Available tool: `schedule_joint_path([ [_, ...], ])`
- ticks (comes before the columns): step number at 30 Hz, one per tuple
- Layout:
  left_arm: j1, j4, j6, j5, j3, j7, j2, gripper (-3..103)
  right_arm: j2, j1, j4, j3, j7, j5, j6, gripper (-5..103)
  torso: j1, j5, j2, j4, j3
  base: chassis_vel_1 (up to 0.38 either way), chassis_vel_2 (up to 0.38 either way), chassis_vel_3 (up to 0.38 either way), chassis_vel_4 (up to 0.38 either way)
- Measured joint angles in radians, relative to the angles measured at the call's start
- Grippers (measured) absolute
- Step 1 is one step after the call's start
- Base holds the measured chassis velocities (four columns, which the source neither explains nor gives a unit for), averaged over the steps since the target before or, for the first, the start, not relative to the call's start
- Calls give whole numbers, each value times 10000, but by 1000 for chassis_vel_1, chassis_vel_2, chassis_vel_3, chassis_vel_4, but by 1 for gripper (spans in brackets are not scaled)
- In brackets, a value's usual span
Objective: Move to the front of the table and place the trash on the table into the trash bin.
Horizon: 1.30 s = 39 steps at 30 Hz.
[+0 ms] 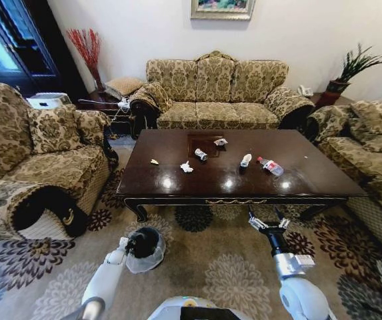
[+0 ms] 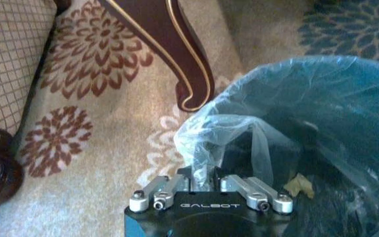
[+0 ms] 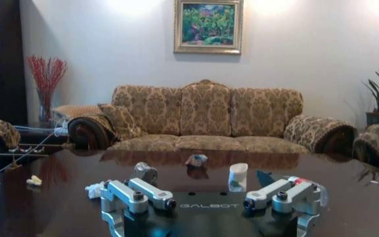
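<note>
Left pincer (image 2: pixel 210 197) closing on the plastic bag liner at the rim of the trash bin (image 2: pixel 321 148) — bin stands just off the near left corner of the desk (image 1: pixel 311 177), on the floral carpet (image 1: pixel 224 267), next to the desk's carved leg (image 2: pixel 176 54). A scrap already lies inside the bin.

Right pincer (image 3: pixel 209 200) spread apart, empty, at the desk's near edge right of centre, pointing across the top toward the sofa (image 3: pixel 206 116).

Trash, all placed from the desk's inlaid square (image 1: pixel 204 143) at the far edge:
- small wrapper (image 1: pixel 221 142) on its right side
- small can-like piece (image 1: pixel 201 155) just in front of it
- crumpled white paper (image 1: pixel 186 167) nearer the front, a bit left
- tiny pale scrap (image 1: pixel 154 161) well left
- white cup (image 1: pixel 245 160) standing upright, to the right and nearer the robot
- clear bottle with red cap (image 1: pixel 271 166) further right, lying flat

Step, as I read it: robot is parked at the desk front, bin just being gripped, pickup not yet begun. Next move calls for the right arm to reach forward and down over one piece — cup or bottle look closest to it — then carry it left across the desk's near edge to the bin mouth. Bottle is round and on a glossy top, so it could roll if nudged.
</note>
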Motion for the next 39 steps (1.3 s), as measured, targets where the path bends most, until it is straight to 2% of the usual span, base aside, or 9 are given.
schedule_joint_path([
  [7, -310, 710, -120, 361, -220, 217, -39, 7, -34, -136, 63, 87, 6, 75, 22, 100, 0, 4, 1, -1, -1, 0, 0, 0, 0],
  [18, 34, 179, 376, -334, -340, 431, 50, 6, 52, -103, 93, 38, 23, 86, 49, 100, 0, -4, 2, -4, -2, 0, 0, 0, 0],
  [22, 826, -1007, 918, -1022, -324, 221, 312, 6, 59, 102, 87, 8, 28, 187, 40, 100, 1, -18, 1, -4, 1, 0, 0, 0, 0],
  [25, 1814, -2327, 1375, -1947, -368, 109, 656, 4, 105, 319, -25, -30, 3, 290, 42, 100, 1, -3, 0, 2, 1, 0, 0, 0, 0],
  [27, 3347, -4362, 1931, -2904, -638, -57, 1056, 3, 150, 557, -156, -132, -74, 461, 60, 100, 1, -9, 1, 6, 1, 0, 0, 0, 0],
  [29, 3663, -4842, 2061, -3083, -714, -75, 1135, 3, 152, 628, -190, -168, -113, 510, 70, 100, 0, -5, 0, 6, 1, 0, 0, 0, 0],
  [31, 4855, -6855, 2530, -3688, -1066, -271, 1392, 3, 141, 894, -323, -288, -238, 646, 126, 100, 0, -3, 1, 2, 0, 0, 0, 0, 0],
  [32, 6488, -9240, 3037, -4388, -1777, -483, 1604, 3, 127, 1331, -566, -407, -371, 866, 223, 100, 1, -2, 1, -3, -1, 0, 0, 0, 0],
  [39, 9502, -13280, 3668, -5423, -3399, -877, 1550, 3, 85, 1842, -971, -471, -517, 1313, 385, 100, -1, 1, 2, 3, -2, 0, 0, 0, 0],
])
